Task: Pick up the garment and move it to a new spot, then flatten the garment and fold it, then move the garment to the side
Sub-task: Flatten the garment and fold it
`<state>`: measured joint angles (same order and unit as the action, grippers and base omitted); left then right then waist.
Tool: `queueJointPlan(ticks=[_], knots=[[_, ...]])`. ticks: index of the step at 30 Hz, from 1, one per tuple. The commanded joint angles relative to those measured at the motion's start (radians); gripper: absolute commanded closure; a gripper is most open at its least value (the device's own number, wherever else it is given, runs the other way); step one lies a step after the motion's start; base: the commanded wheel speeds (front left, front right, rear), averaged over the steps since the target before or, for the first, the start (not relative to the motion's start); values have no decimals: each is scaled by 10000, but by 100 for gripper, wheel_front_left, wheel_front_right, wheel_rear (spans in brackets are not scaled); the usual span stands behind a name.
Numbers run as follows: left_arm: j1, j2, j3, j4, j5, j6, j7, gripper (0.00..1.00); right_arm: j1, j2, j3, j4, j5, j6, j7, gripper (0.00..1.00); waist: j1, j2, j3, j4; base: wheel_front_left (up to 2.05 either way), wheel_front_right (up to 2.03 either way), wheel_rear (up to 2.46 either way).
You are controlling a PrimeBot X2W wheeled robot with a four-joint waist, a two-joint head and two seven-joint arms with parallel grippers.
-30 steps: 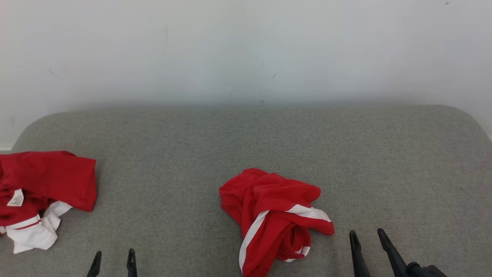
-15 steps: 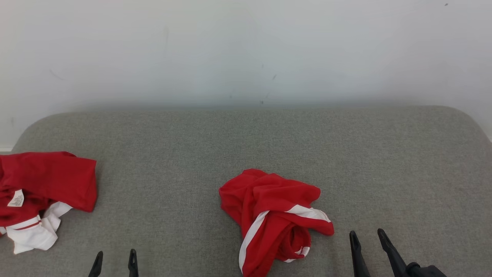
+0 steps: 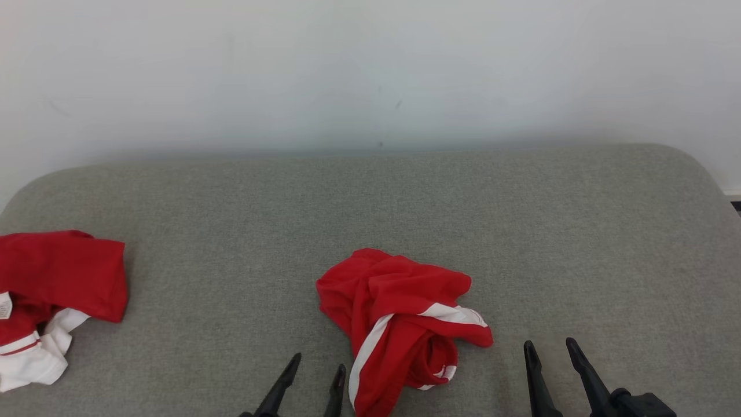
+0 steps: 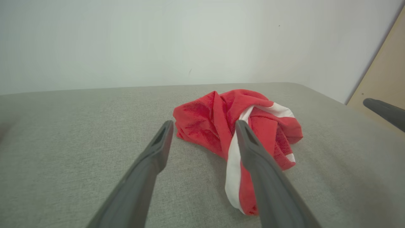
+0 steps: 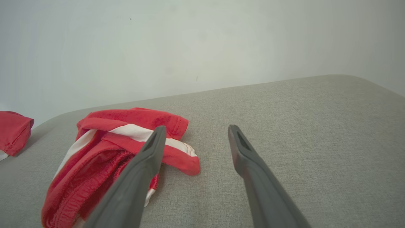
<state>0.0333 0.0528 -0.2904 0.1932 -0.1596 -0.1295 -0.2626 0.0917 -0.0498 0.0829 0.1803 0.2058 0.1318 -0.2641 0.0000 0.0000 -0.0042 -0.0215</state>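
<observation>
A crumpled red garment with white stripes [image 3: 402, 324] lies on the grey cushioned surface [image 3: 405, 208], near its front middle. My left gripper [image 3: 318, 365] stands open just left of the garment's near edge, nothing between its fingers; in the left wrist view the garment [image 4: 240, 126] sits right ahead of the left gripper [image 4: 204, 129], partly behind the right finger. My right gripper [image 3: 549, 350] is open on the garment's right, a little apart from it. In the right wrist view the garment [image 5: 120, 145] lies left of the right gripper [image 5: 195, 132].
A second red and white garment [image 3: 46, 295] lies bunched at the surface's left edge; its corner [image 5: 14, 131] shows far left in the right wrist view. A white wall [image 3: 370, 69] runs behind the surface. A beige panel [image 4: 384, 79] stands off the right end.
My left gripper has moved right, up to the crumpled garment's left side. The head camera has shifted slightly, so the scene sits a bit higher and to the left. The right gripper holds its place.
</observation>
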Motion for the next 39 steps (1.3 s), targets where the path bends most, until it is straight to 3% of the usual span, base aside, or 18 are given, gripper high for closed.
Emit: queueJointPlan(ticks=[1,6,15,16,17,18,26,30,35,39], knots=[[-239,84,-283,163,-108,-4,-31,0,-91,-12,4,3,87,-23,-3,0,0,0,178,-244,0,0,0],[-799,96,-1353,1042,-519,-8,-33,0,-148,-12,-66,23,73,-23,-3,0,0,0,411,-730,0,0,0],[-1722,67,-1709,3138,-714,1,-33,0,-333,-10,-205,-55,62,-23,-3,0,0,0,823,-1222,0,0,0],[-1833,54,-1646,3252,-855,0,-33,16,-352,-10,-216,-64,66,-23,-3,0,0,0,845,-1222,0,0,0],[-1973,49,-1588,3286,-879,0,-33,84,-368,-10,-230,-78,67,-23,-3,0,0,0,864,-1211,0,0,0],[-2059,37,-1625,3352,-908,0,-33,100,-374,-10,-251,-79,63,-23,-3,0,0,0,877,-1186,0,0,0],[-2394,199,-543,2575,-882,0,-33,100,-240,-8,-394,-63,226,-23,-1,0,0,0,775,-574,0,0,0],[-2331,685,-12,1496,-461,-1,-33,100,-208,-12,-369,-33,335,-23,-3,0,0,0,701,-137,0,0,0],[-1867,1143,204,556,-228,-1,-33,100,-68,-12,-273,59,476,-23,-1,0,0,0,488,284,0,0,0],[-1318,1323,-152,512,-408,-1,-33,100,-118,-13,-210,116,495,-23,-3,0,0,0,423,406,0,0,0]])
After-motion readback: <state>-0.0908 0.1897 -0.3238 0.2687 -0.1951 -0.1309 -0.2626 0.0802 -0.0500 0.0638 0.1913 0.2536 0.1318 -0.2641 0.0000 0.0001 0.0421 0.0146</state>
